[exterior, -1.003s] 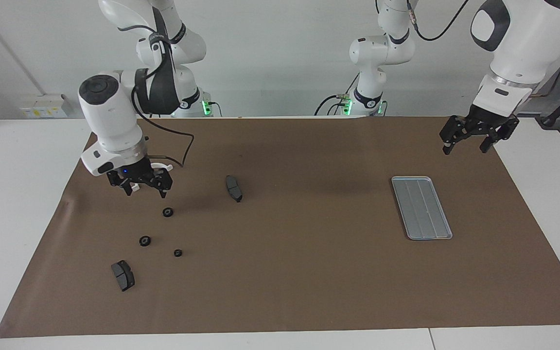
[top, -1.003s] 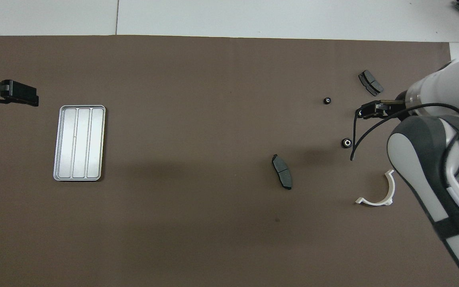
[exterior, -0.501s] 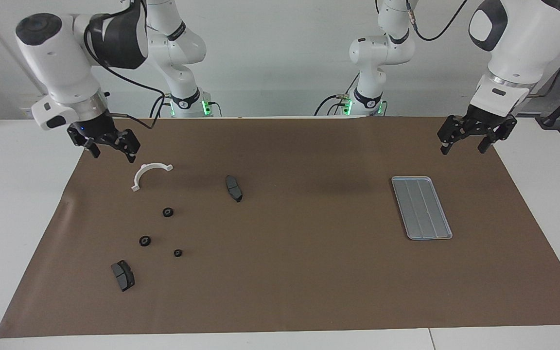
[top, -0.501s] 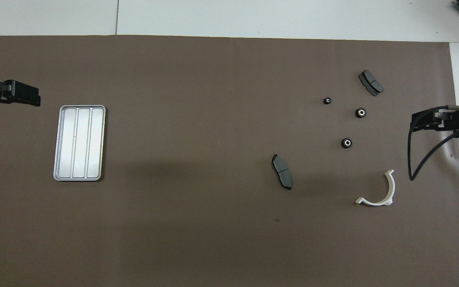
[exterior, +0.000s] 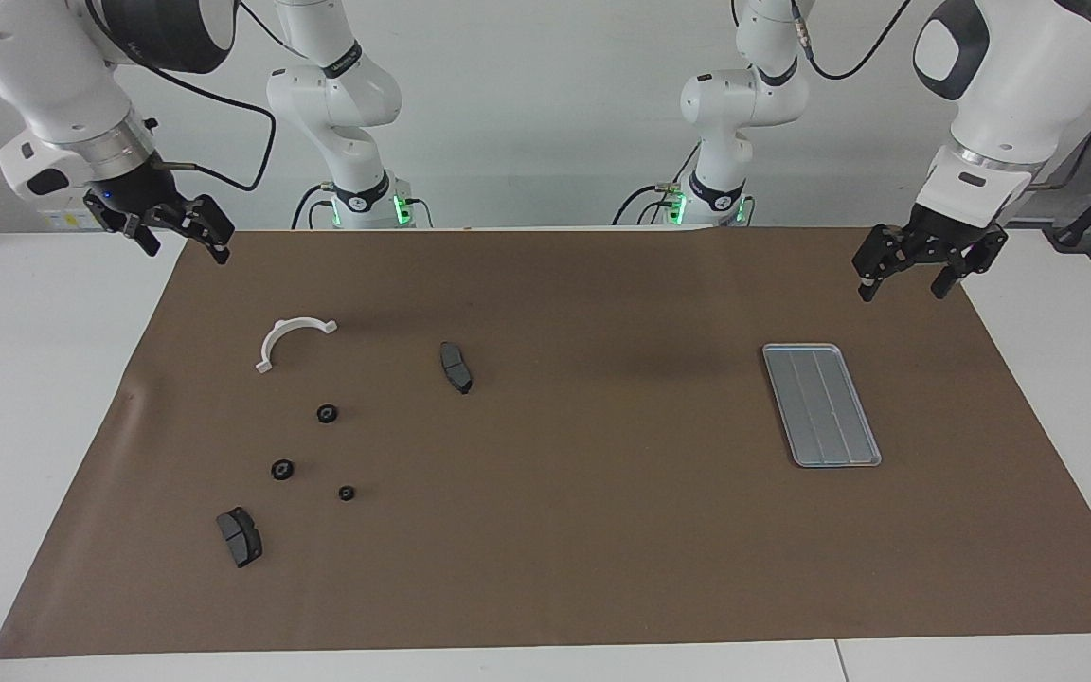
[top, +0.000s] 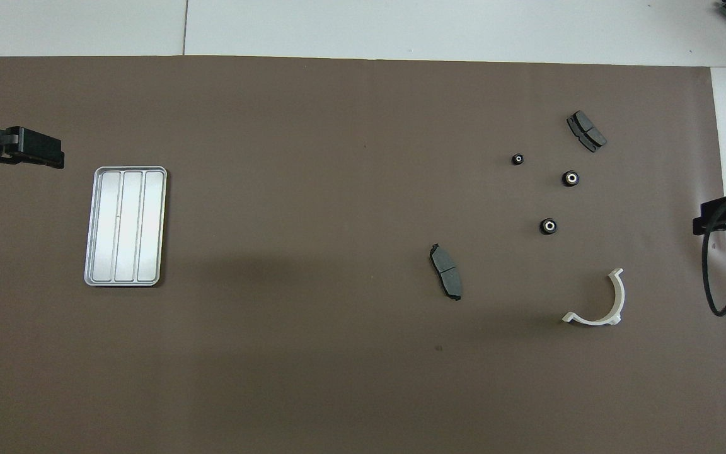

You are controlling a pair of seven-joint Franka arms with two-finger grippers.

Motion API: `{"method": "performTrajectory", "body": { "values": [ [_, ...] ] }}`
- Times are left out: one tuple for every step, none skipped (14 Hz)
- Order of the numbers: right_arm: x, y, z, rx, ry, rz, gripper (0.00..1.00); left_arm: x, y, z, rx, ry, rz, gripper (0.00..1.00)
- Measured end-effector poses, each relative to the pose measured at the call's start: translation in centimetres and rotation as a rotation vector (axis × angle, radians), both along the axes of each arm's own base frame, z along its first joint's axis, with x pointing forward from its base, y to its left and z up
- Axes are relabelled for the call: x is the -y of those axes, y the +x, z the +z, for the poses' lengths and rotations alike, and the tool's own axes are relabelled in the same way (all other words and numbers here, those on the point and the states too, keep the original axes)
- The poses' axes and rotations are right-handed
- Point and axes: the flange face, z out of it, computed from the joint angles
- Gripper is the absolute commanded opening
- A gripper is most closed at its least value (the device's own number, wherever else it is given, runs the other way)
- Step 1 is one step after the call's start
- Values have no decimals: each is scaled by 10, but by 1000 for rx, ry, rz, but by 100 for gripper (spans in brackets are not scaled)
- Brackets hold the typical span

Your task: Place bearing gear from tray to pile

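Bearing gears (exterior: 327,414) (top: 548,226): three on mat (exterior: 602,568) at right arm's end. Tray (exterior: 821,404) (top: 126,226) empty, left arm's end; open mat between. Right gripper (exterior: 176,232) and left gripper (exterior: 907,268) over mat edges, jaws apart, nothing held.

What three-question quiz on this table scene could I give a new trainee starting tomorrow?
1. True or false: the tray holds a bearing gear.
2. How many small black bearing gears lie on the brown mat?
3. Which lies nearest the robots: A the white curved bracket, B the brake pad by the gears, C the tray?

Key: 1 false, the tray is empty. 2 three. 3 A.
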Motion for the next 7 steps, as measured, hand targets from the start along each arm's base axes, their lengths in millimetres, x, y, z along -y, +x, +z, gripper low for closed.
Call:
{"method": "performTrajectory", "body": {
  "values": [
    [-4, 0, -1, -2, -4, 17, 100, 0, 0, 0, 0, 0, 0, 100],
    [-10, 1, 0, -2, -9, 38, 100, 0, 0, 0, 0, 0, 0, 100],
    [-17, 1, 0, -1, -16, 55, 100, 0, 0, 0, 0, 0, 0, 100],
    [-23, 1, 2, 3, -18, 67, 100, 0, 0, 0, 0, 0, 0, 100],
    [-28, 1, 5, 10, -19, 75, 100, 0, 0, 0, 1, 0, 1, 100],
    [-31, 2, 10, 20, -20, 80, 100, -1, 0, 0, 1, 0, 1, 100],
    [-32, 2, 14, 28, -21, 83, 100, -1, 0, 0, 1, 0, 1, 100]
  ]
}}
